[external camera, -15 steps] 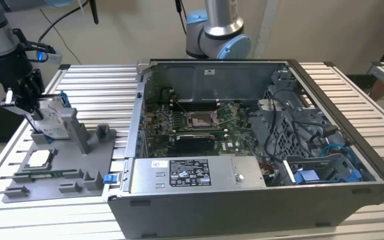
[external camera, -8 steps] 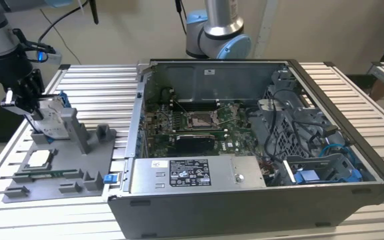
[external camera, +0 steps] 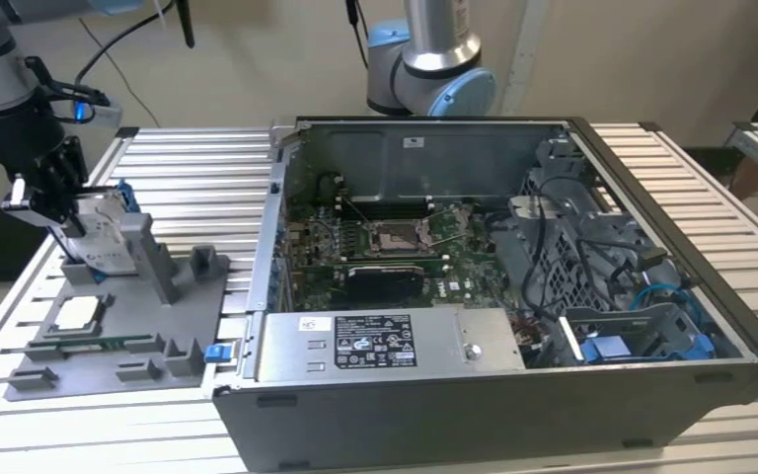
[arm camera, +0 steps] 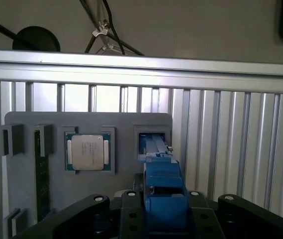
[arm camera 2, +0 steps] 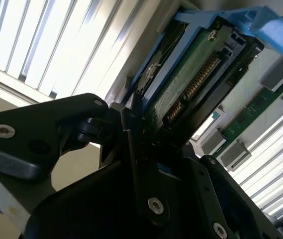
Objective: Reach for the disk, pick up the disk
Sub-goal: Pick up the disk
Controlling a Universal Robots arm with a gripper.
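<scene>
Exterior view, upper left: black claw [external camera: 63, 225] clamps the flat silver-grey, blue-framed metal disk [external camera: 100, 247]; narrow edge grip may slip.

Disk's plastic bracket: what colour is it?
Bright blue. The bracket on the disk shows best in the first wrist view.

Soft, even light fills the exterior view. The bench [arm camera 2: 42, 40] glares white in the second wrist view. The claw [arm camera: 162, 209] looks dark in the first wrist view.
</scene>
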